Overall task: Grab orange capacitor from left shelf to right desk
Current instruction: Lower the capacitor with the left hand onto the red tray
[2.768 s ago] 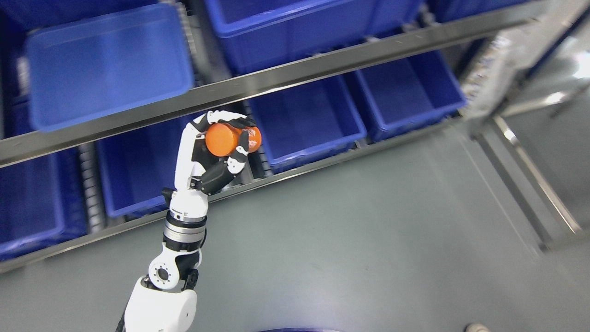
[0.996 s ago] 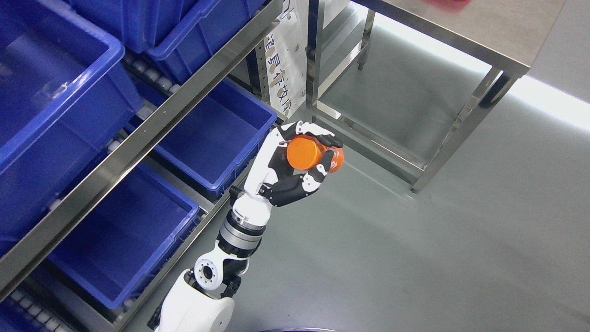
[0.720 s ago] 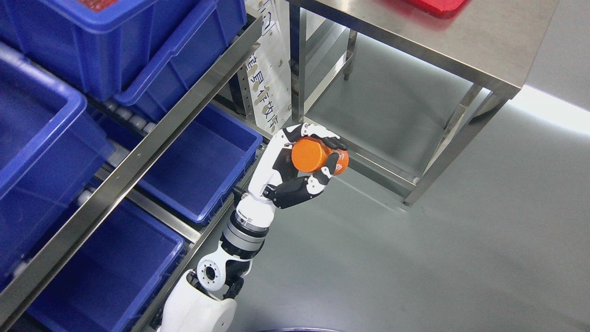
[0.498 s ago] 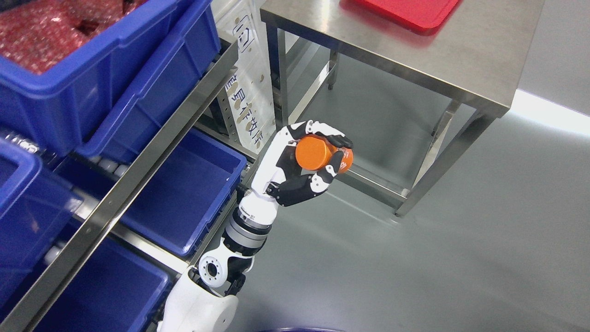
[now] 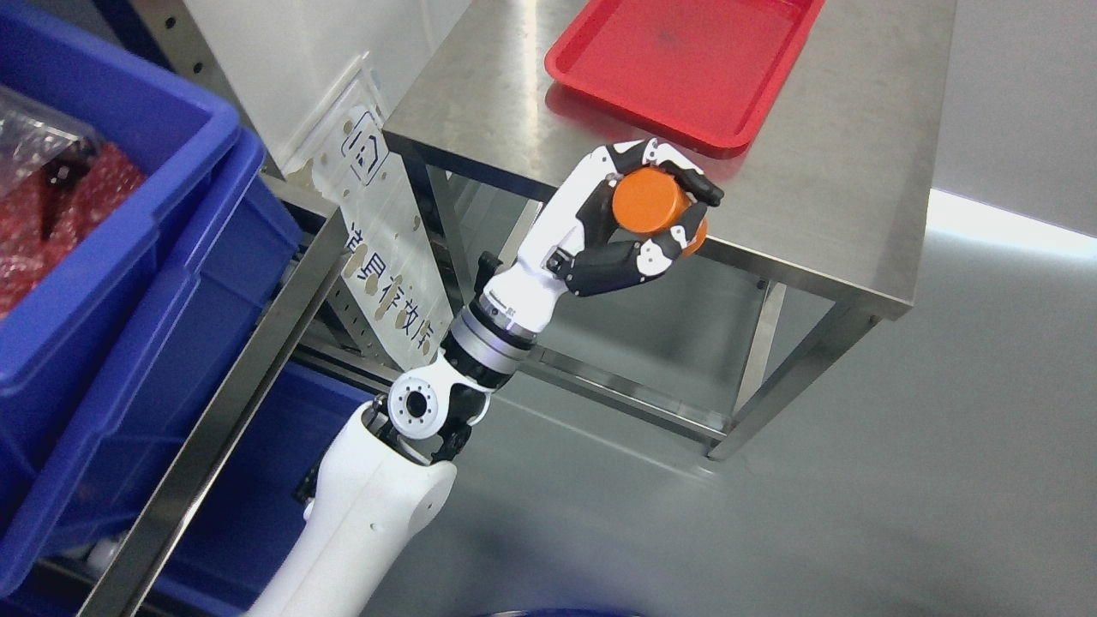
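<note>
Holding the orange capacitor (image 5: 653, 202) by its curved side, left hand (image 5: 630, 227) fingers (image 5: 698, 183) wrapped around; apparently rigid, smooth, possibly slippery.

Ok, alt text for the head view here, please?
The left hand holds an orange capacitor over the near edge of a steel desk, short of a red tray. Blue bins sit on the shelf at left.
</note>
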